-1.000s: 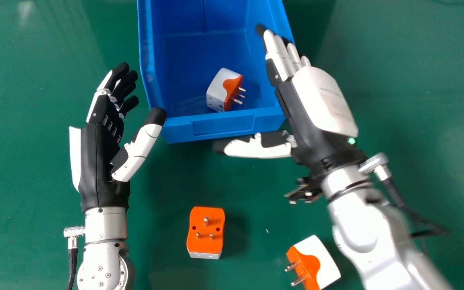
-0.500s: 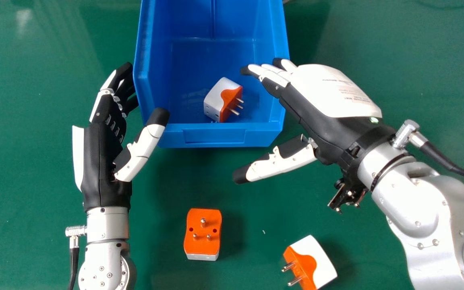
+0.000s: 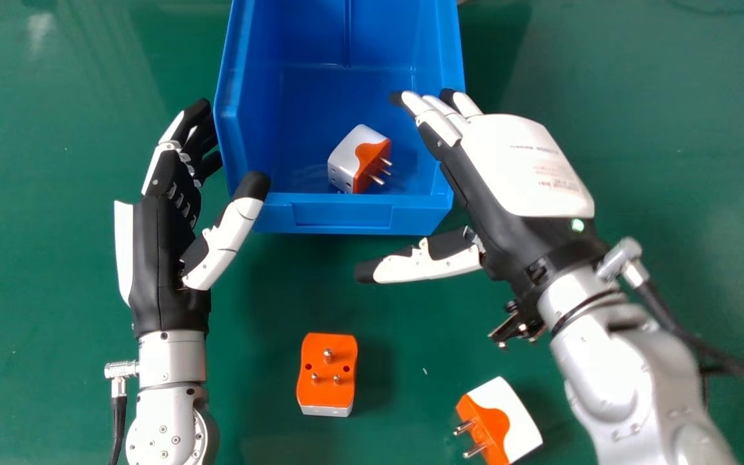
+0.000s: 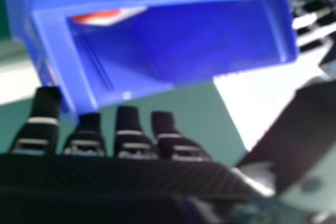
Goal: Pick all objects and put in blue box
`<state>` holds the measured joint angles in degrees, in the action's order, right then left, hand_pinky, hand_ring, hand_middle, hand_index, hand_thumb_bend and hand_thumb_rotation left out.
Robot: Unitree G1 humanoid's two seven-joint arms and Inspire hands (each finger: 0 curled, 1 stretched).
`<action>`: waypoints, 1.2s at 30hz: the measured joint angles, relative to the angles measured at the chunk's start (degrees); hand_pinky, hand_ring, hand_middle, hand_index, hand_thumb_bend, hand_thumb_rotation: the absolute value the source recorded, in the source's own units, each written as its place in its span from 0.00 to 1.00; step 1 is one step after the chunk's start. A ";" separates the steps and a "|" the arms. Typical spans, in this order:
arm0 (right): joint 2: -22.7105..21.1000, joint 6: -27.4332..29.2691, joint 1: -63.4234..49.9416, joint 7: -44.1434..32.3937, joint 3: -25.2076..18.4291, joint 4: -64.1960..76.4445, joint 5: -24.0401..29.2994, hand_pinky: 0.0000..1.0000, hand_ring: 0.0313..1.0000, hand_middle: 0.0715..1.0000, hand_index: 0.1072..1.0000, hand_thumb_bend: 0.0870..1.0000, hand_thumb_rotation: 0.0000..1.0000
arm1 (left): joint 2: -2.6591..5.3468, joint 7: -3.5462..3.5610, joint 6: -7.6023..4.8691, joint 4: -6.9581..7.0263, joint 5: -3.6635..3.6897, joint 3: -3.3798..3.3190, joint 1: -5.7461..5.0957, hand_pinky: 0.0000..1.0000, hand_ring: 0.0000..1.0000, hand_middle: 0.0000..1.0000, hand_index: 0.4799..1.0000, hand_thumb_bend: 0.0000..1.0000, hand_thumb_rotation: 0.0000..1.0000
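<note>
Your left robot hand point(image 3: 164, 258) and right robot hand point(image 3: 514, 168) are both released; the orange-faced adapter point(image 3: 325, 392) lies between and below them, lower centre of the head view.

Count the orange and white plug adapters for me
3: one adapter inside the blue box, a second on the green table, a third farther right on the table. Others may be hidden.

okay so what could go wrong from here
The right hand is over the blue box's side, so it might knock the wall. The left hand's thumb is right by the box too and could nudge it. The plug adapter lying prongs-up may be awkward to grasp.
</note>
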<state>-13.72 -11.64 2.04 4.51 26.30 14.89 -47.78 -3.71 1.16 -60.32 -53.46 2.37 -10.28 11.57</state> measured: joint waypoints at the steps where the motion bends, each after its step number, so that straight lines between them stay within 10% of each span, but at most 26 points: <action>1: 0.52 2.74 -0.43 3.94 -0.42 -2.03 0.51 0.95 0.99 0.99 0.99 0.77 0.40 | 0.00 0.10 0.00 0.00 0.02 0.00 0.00 0.85 0.87 0.85 0.68 0.82 0.50; 12: 1.31 24.05 1.08 30.21 -3.58 -12.90 -0.16 0.99 1.00 1.00 1.00 0.73 0.44 | 0.00 0.73 0.07 0.12 0.57 -0.04 0.00 0.85 0.87 0.85 0.68 0.82 0.49; 36: 1.59 35.49 0.90 32.31 -5.78 -14.19 3.61 0.95 1.00 1.00 1.00 0.78 0.47 | 0.00 1.13 0.14 0.15 0.52 -0.07 -0.15 0.86 0.87 0.85 0.69 0.82 0.49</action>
<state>-12.13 23.86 2.94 36.82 20.52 0.71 -44.18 -3.71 2.29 -60.18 -53.31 2.89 -10.35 11.41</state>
